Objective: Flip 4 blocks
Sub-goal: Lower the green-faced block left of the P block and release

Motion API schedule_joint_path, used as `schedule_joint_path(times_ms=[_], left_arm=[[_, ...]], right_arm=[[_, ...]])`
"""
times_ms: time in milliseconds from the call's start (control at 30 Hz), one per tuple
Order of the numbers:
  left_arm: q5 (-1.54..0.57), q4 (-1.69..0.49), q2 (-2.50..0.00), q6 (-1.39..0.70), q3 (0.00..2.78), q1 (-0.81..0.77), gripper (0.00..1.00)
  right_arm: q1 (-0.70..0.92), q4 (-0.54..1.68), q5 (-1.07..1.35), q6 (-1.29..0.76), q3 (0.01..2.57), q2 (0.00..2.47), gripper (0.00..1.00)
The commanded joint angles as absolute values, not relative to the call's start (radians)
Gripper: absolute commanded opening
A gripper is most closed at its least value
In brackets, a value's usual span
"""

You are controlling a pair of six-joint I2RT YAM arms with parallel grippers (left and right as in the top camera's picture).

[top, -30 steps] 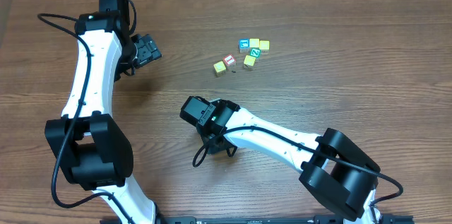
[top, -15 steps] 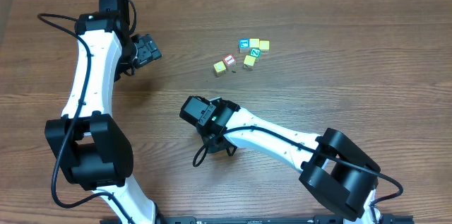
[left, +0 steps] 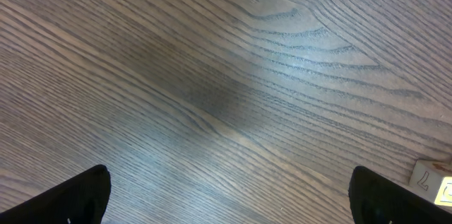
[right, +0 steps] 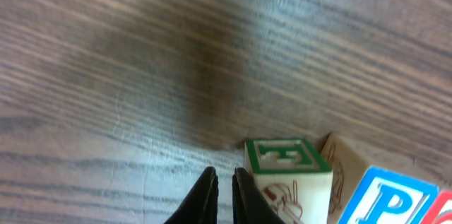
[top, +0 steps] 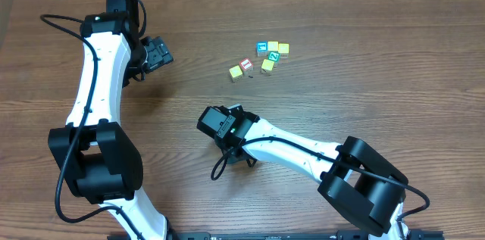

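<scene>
Far left, the left gripper (top: 162, 56) hangs released over the tabletop (top: 379, 81), holding nothing. Nearer and toward the middle, the right gripper (right: 224, 185) is clenched on nothing, its tips low over the wood. Further right, on the far side, some blocks (top: 245, 66) lie in a loose cluster, with others right beside the right gripper. Whether any has been flipped cannot be told; likely most of the flipping remains.

Blocks (top: 245, 65) clustered; table (top: 379, 81) open all around.
</scene>
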State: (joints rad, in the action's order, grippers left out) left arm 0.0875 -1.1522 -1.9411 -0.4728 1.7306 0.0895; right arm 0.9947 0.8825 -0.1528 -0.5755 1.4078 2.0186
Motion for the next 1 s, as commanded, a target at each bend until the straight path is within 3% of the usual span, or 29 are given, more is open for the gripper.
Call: schedule_joint_path(times_ms=[0,733,967], left_arm=[[0.097,-1.151,-1.924,-0.487,1.747,0.091,1.00],[0.097,-1.151,-1.924,-0.487,1.747,0.091,1.00],[0.097,-1.151,-1.924,-0.487,1.747,0.091,1.00]], right_arm=[[0.986,0.866,-0.184,-0.575,1.408,2.005,0.11],[0.986,0.835,-0.231,-0.575,1.412,2.005,0.13],[0.986,0.941,-0.129,-0.575,1.490,1.967,0.10]])
